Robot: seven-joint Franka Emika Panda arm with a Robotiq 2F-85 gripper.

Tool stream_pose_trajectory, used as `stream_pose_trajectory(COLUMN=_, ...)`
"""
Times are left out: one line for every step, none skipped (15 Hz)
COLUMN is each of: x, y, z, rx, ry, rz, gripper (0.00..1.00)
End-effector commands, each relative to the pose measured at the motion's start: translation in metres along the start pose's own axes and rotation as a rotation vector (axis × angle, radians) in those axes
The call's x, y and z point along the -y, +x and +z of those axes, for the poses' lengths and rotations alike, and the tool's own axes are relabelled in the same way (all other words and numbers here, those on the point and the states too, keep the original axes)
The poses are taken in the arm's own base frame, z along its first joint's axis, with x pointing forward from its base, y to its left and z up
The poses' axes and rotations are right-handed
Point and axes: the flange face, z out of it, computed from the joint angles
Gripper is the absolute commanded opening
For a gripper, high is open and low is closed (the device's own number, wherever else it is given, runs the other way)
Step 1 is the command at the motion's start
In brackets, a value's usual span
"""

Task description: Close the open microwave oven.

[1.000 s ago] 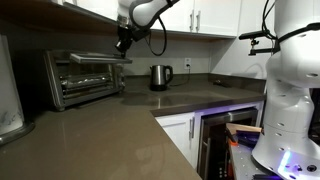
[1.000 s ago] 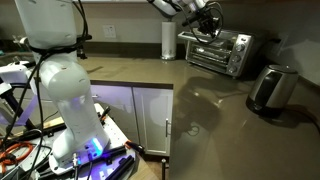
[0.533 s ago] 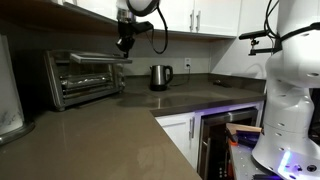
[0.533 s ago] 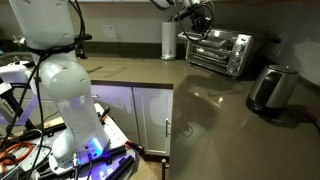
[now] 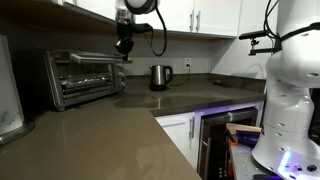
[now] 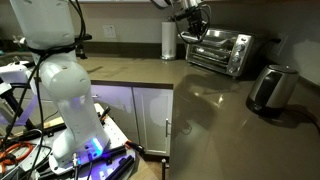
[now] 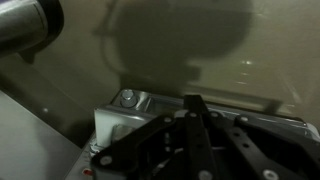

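The stainless-steel microwave oven [image 5: 82, 78] stands on the counter against the wall and shows in both exterior views [image 6: 217, 50]. Its glass door with the bar handle tilts outward from the front and looks partly open. My gripper [image 5: 123, 44] hangs just above the oven's top front edge, at one end [image 6: 191, 19]. In the wrist view the dark fingers [image 7: 193, 112] lie together, shut on nothing, over the oven's steel top [image 7: 122, 112].
A dark electric kettle [image 5: 159, 77] stands on the counter beside the oven [image 6: 268, 88]. A white paper towel roll [image 6: 168, 40] stands at the oven's other side. Upper cabinets [image 5: 200, 15] hang above. The robot's white base [image 6: 74, 149] stands by the counter corner.
The gripper has drawn back and slightly down, to above the oven's top edge. The door, tilted outward a second ago, still is.
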Motion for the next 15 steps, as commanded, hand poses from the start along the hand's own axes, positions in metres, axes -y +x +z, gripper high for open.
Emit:
stream_pose_trajectory(x=-0.004, y=0.007, z=0.014, rx=-0.024, ry=0.018, rz=-0.022, gripper=0.00)
stream_pose_trajectory(x=-0.005, y=0.008, z=0.018, rx=-0.032, ry=0.013, rz=-0.021, gripper=0.00)
stream_pose_trajectory(x=-0.006, y=0.010, z=0.022, rx=-0.043, ry=0.010, rz=-0.021, gripper=0.00)
stream_pose_trajectory(x=-0.009, y=0.011, z=0.025, rx=-0.066, ry=-0.007, rz=-0.018, gripper=0.00)
stream_pose_trajectory(x=-0.011, y=0.013, z=0.027, rx=-0.095, ry=-0.031, rz=-0.018, gripper=0.00)
stream_pose_trajectory(x=-0.013, y=0.014, z=0.028, rx=-0.121, ry=-0.046, rz=-0.023, gripper=0.00)
stream_pose_trajectory(x=-0.015, y=0.015, z=0.029, rx=-0.146, ry=-0.063, rz=-0.031, gripper=0.00)
stream_pose_trajectory(x=-0.018, y=0.017, z=0.028, rx=-0.172, ry=-0.085, rz=-0.037, gripper=0.00)
stream_pose_trajectory(x=-0.020, y=0.017, z=0.027, rx=-0.198, ry=-0.111, rz=-0.041, gripper=0.00)
stream_pose_trajectory(x=-0.023, y=0.017, z=0.026, rx=-0.223, ry=-0.137, rz=-0.041, gripper=0.00)
stream_pose_trajectory(x=-0.025, y=0.017, z=0.023, rx=-0.242, ry=-0.153, rz=-0.042, gripper=0.00)
stream_pose_trajectory(x=-0.026, y=0.017, z=0.022, rx=-0.247, ry=-0.162, rz=-0.041, gripper=0.00)
stream_pose_trajectory(x=-0.027, y=0.016, z=0.022, rx=-0.236, ry=-0.154, rz=-0.040, gripper=0.00)
stream_pose_trajectory(x=-0.023, y=0.011, z=0.023, rx=-0.173, ry=-0.091, rz=-0.063, gripper=0.00)
stream_pose_trajectory(x=-0.020, y=0.008, z=0.022, rx=-0.157, ry=-0.063, rz=-0.068, gripper=0.00)
